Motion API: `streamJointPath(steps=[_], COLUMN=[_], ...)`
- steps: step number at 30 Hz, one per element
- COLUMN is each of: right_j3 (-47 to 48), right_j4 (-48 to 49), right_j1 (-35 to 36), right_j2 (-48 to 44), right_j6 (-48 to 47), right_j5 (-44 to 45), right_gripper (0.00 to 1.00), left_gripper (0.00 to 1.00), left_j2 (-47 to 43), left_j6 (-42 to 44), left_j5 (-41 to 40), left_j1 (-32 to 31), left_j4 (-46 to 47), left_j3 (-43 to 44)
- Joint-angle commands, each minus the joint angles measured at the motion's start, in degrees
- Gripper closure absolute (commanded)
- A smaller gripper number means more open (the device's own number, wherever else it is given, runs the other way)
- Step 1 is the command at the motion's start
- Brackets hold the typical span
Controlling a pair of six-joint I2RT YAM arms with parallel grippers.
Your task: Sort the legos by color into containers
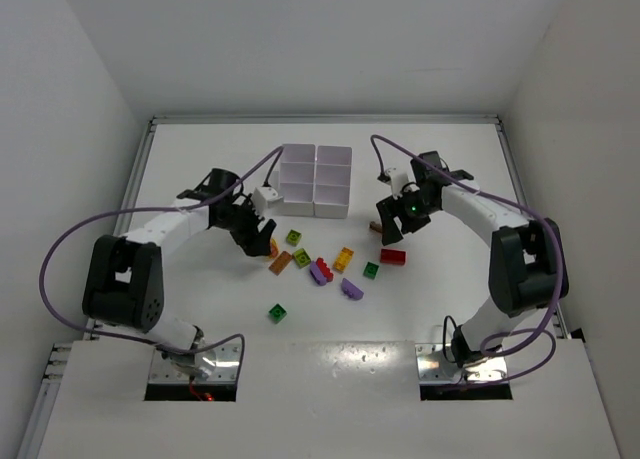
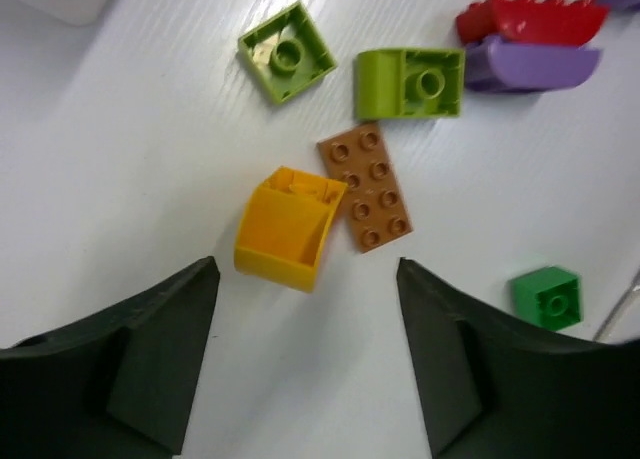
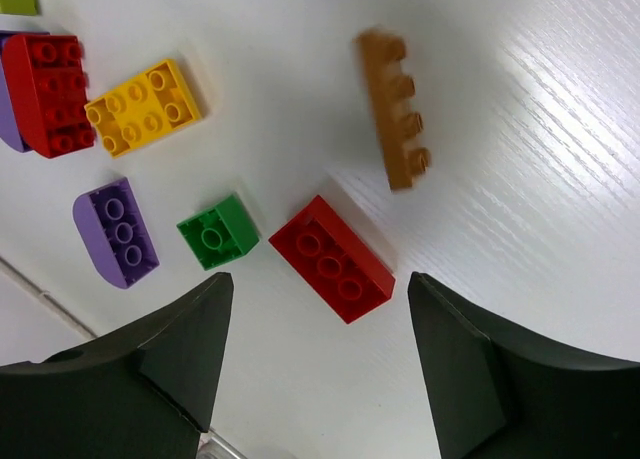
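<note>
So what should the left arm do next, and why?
Probably ease forward and down until its open fingers straddle the yellow brick, ready to close. That brick lies just ahead of the gap between them, nothing is held yet, and the brown plate sits close beside it, so a careful approach seems wise.

Both arms reach inward, wrists angled down; left claw (image 2: 305, 275) spread wide, empty; right claw (image 3: 320, 285) likewise.

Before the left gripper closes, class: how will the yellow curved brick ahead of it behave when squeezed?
The yellow curved brick looks like rigid plastic, so it probably won't deform. Its rounded glossy face may slip in the left gripper. Small and hollow, it likely slides on the smooth table.
</note>
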Motion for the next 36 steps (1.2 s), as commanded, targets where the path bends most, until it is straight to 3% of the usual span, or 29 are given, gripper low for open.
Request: streamJointPath(steps=[1,2,6,8,11,13,16,24,31,34,36], right_j3=[0.9,0.9,0.9,0.9,0.9,0.9,0.4,0.4,0.9,0.9,0.4], right_j4=[1.0,1.0,1.5,1.5,1.5,1.5,1.5,1.5,1.5,1.5,1.5], right_j1=[-0.3,-0.3,-0.3,-0.3,-0.3,-0.3,-0.3,-0.3,-0.8,-0.8,-0.8], right_j2=[-3.1,-3.7,-4.3,-4.9,-5.4,-6.4,-7.0,-7.0,-7.0,-7.6,-7.6], right_j6=[0.1,0.1,1.2,1.2,0.6,-0.1,-0.6,-1.6,-1.6,-1.6,-1.6], right_j5=[-1.0,-1.7,-3.6,-3.6,-2.4,-1.8,-1.8,-1.8,-1.8,-2.3,-2.3], right_gripper=[0.29,0.29,0.29,0.29,0.29,0.29,0.29,0.29,0.29,0.29,0.29], left_gripper=[0.19,0.12,0.11,0.0,0.0,0.0,0.0,0.0,0.0,0.07,0.17], left_j2=[-7.4,-8.6,-12.0,-12.8,-15.9,-17.4,-15.2,-14.6,-14.6,-15.4,-16.0], left_j6=[2.1,0.7,-0.4,-0.4,0.9,-9.1,-13.7,-14.5,-7.8,-2.7,1.5], left_j5=[5.5,5.5,3.9,3.4,-0.8,-10.9,-14.9,-9.7,-18.0,-15.5,-7.4], left_j1=[-1.8,-3.9,-10.6,-13.4,-20.1,-24.8,-28.4,-28.9,-34.5,-33.5,-31.4], left_j4=[1.2,3.1,5.2,5.7,7.0,12.0,10.0,10.7,15.7,20.1,20.8], left_j3=[-0.4,-0.9,-1.5,-2.0,-2.0,-2.0,3.2,7.3,-4.7,-10.6,-12.6])
